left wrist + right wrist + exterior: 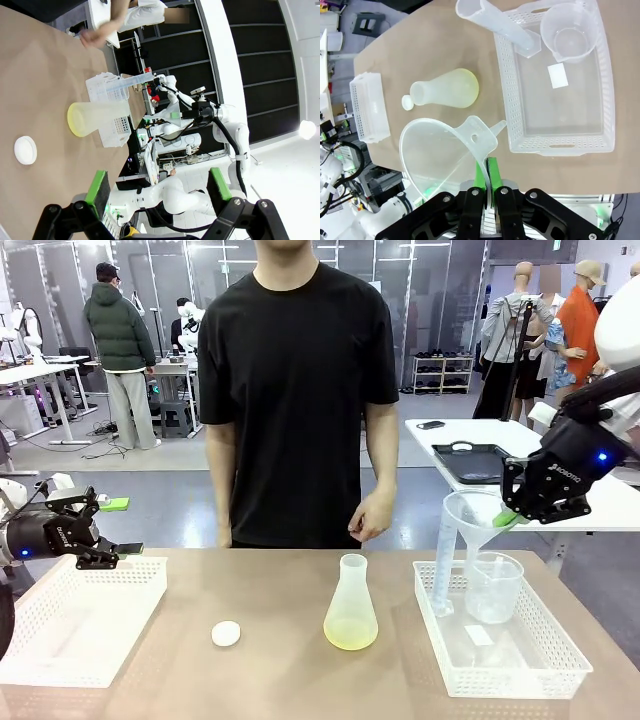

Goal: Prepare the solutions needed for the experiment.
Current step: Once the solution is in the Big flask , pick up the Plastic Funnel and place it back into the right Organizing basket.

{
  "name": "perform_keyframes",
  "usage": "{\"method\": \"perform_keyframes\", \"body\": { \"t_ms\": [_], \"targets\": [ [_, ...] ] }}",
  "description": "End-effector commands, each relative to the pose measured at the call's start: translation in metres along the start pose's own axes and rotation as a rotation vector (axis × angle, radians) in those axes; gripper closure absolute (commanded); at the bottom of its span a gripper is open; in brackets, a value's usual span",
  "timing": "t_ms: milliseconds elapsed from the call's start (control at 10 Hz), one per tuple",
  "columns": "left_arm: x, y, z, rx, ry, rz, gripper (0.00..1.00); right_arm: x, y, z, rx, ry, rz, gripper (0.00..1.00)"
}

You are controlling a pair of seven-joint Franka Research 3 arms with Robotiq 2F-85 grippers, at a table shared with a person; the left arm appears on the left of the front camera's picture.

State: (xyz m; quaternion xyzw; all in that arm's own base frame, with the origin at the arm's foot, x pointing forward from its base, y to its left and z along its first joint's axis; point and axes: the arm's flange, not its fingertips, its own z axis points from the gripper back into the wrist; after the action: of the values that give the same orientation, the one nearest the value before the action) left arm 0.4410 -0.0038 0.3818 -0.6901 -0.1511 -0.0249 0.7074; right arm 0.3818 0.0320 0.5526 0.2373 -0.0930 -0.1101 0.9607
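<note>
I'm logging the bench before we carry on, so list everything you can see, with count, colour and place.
Erlenmeyer flask: one, translucent, upright at mid-table.
solution: one shallow layer, pale yellow-green, in the flask's bottom.
cap: one, white, on the table left of the flask.
left basket: one, white, table's left end.
right basket: one, white, table's right end.
graduated cylinder: one, clear, in the right basket.
beaker: one, clear, upright in the right basket.
slip: one, white, on the right basket's floor.
funnel: one, clear, above the right basket.
person: one, black T-shirt, far side.
left hand: black, green pads, open, over the left basket's far edge.
right hand: black, shut on the funnel.
</note>
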Motion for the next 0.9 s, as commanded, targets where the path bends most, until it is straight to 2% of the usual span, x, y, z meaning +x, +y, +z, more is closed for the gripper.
{"method": "perform_keyframes", "body": {
  "t_ms": [0,100,400,500,800],
  "targets": [
    [0.000,-0.001,-0.001,0.005,-0.003,-0.001,0.00,0.001,0.015,-0.005,-0.047,-0.010,-0.036,1.00],
    [0.000,-0.001,-0.001,0.005,-0.003,-0.001,0.00,0.000,0.000,0.000,0.000,0.000,0.000,1.00],
    [0.000,-0.001,-0.001,0.005,-0.003,-0.001,0.00,0.000,0.000,0.000,0.000,0.000,0.000,1.00],
    [0.000,-0.001,-0.001,0.005,-0.003,-0.001,0.00,-0.001,0.002,-0.001,-0.008,0.001,-0.005,0.97],
    [0.000,-0.001,-0.001,0.005,-0.003,-0.001,0.00,0.005,-0.029,-0.027,0.007,0.109,-0.206,0.97]
  ]
}}
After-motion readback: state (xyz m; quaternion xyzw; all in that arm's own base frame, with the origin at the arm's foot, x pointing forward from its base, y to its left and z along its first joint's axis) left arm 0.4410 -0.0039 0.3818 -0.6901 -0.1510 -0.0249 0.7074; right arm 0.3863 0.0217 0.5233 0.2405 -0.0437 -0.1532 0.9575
